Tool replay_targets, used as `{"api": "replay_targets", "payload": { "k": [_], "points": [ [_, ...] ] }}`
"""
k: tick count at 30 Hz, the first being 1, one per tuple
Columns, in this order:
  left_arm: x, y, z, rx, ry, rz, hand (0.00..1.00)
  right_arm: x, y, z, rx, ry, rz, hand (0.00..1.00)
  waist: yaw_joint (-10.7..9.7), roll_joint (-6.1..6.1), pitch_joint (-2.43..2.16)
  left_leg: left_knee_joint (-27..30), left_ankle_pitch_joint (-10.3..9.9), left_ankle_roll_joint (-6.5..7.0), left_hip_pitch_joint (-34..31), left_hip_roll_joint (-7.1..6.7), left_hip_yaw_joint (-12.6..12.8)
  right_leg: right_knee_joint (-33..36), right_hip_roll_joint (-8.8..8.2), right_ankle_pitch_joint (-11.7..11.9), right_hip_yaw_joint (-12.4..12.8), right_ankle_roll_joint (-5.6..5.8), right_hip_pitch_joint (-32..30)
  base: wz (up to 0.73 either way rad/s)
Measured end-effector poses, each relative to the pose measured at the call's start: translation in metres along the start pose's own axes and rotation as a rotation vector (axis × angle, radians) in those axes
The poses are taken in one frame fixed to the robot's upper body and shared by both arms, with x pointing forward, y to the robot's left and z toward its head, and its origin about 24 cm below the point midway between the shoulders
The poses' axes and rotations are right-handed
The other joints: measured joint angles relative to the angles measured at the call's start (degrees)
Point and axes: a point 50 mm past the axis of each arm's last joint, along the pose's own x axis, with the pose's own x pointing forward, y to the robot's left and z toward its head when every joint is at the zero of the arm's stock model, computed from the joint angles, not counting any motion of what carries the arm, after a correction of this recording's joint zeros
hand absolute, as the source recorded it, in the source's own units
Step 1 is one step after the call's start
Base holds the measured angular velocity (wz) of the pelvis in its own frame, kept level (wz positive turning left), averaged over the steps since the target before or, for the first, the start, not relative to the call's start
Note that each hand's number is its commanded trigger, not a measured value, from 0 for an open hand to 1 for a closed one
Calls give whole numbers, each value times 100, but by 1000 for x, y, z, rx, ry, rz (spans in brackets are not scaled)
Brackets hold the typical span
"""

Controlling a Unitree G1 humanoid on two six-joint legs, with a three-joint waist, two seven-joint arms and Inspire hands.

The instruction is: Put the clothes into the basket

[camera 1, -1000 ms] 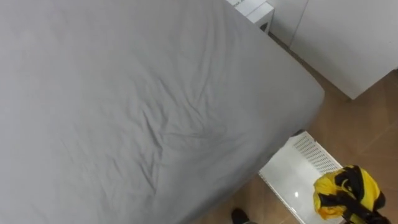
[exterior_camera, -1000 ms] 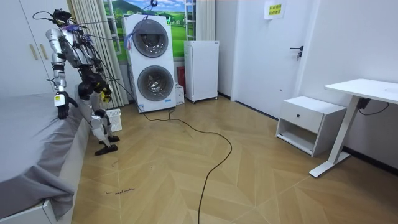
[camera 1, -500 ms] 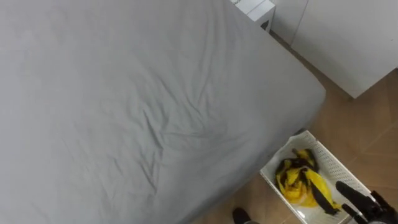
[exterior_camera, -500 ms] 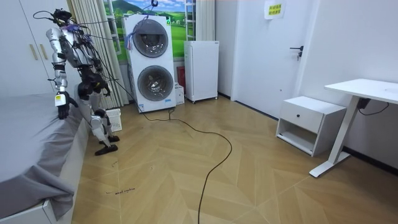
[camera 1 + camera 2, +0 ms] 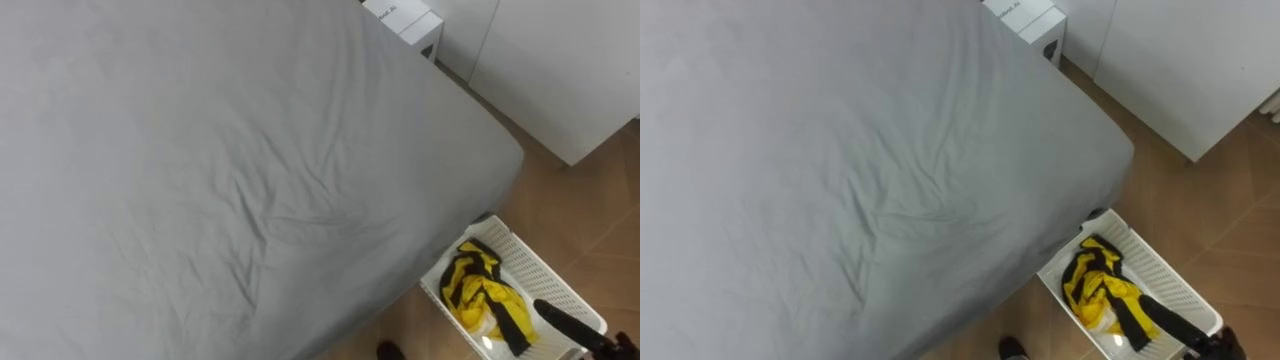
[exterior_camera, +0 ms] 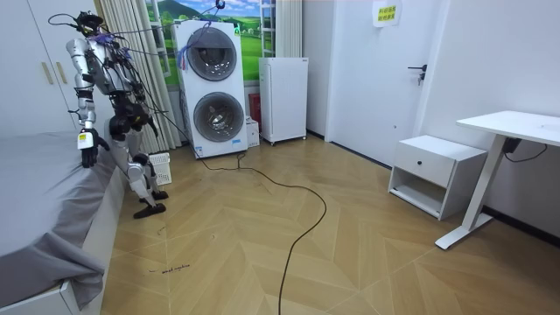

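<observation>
Currently: yellow/black clothes [image 5: 485, 297] lie inside the white basket [image 5: 535, 265], bunched in a heap on its bottom. Basket sits on the wood floor [image 5: 600, 200], just beside the corner of the bed [image 5: 200, 150], which has a wrinkled grey sheet. Right hand [image 5: 572, 327] is at the lower-right frame edge over the basket, just beside the cloth. Its visible fingers are straight, not curled round anything. Left hand [image 6: 87, 156] hangs by the bed edge in room view; finger state can't tell. Robot stands upright beside the bed, basket by its legs, washer/dryer stack [image 6: 213, 87] further to the room view's right. White wardrobe [image 5: 560, 70] past the bed corner.
</observation>
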Motion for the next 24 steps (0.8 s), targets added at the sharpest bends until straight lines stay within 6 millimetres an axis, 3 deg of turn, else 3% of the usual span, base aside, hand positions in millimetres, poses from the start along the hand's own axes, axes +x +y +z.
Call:
{"api": "replay_targets", "payload": {
  "k": [5, 8, 10, 11, 13, 15, 19, 22, 24],
  "points": [
    [0, 1, -5, -14, 5, 1, 0, -1, -12, -11, -31, 23, 10, 0, 16, -15, -5, -61, 0, 0, 277, 38, -5, -253, -24, 27, -179, -17, 423, 14],
    [0, 5, -7, -47, -3, 6, 0, -5, -20, -25, -74, 56, 29, 0, 97, -160, 22, -125, 0, -1, 555, 61, -51, -415, -68, 24, -411, -59, 794, 28],
    [-1, 7, -7, -57, -24, 9, 0, -8, -23, -38, -103, 90, 41, 0, 147, -242, -5, -125, 0, -1, 659, 68, -91, -508, -107, -19, -582, -82, 979, 46],
    [-1, 9, -6, -58, -47, 10, 0, -10, -20, -45, -126, 108, 60, 0, 160, -298, -21, -128, 0, -1, 697, 67, -195, -569, -120, -28, -689, -85, 1073, 48],
    [-2, 11, -5, -57, -72, 18, 0, -14, -14, -56, -155, 137, 99, 0, 251, -437, -12, -148, 0, -1, 813, 70, -325, -686, -140, -28, -872, -105, 1296, 51],
    [-3, 14, 0, -49, -115, 23, 0, -20, -12, -72, -221, 176, 139, 0, 382, -543, -62, -157, 0, -1, 923, 47, -593, -911, -190, -23, -1202, -118, 1628, 74],
    [-4, 13, 12, -46, -192, 17, 0, -29, -7, -95, -338, 258, 212, 0, 677, -718, -83, -193, 1, 1, 1049, -16, -914, -1162, -271, -59, -1685, -117, 2056, 68],
    [-5, 15, 14, -88, -207, 13, 0, -32, -4, -104, -375, 302, 259, 0, 849, -852, -80, -201, 1, 1, 1185, -88, -1116, -1193, -341, -163, -1903, -99, 2293, 45],
    [-5, 14, 15, -103, -210, 13, 0, -34, -5, -108, -413, 323, 283, 0, 906, -915, -111, -201, 1, 1, 1191, -137, -1248, -1261, -384, -192, -2087, -80, 2405, 46]
  ]
}}
